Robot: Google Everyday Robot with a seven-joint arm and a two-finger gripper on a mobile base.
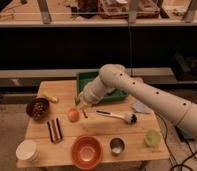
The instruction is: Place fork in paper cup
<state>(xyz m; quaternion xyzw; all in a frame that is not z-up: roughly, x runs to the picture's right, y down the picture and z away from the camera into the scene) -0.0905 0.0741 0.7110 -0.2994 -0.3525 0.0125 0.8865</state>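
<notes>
My gripper (81, 102) is over the middle of the wooden table (142, 127), just right of an orange fruit (73, 115). It is shut on the fork (84, 113), whose slim brown end sticks out below it, tilted down to the right and well above the table. The paper cup (28, 150), white with a pale rim, stands upright at the front left corner, far to the lower left of the gripper.
A green bin (92, 79) sits behind the arm. A white-handled utensil with a dark head (117, 116) lies right of the gripper. An orange bowl (87, 151), steel cup (116, 146) and light green cup (151, 138) stand along the front. A dark bowl (37, 108) and dark bar (54, 130) are at the left.
</notes>
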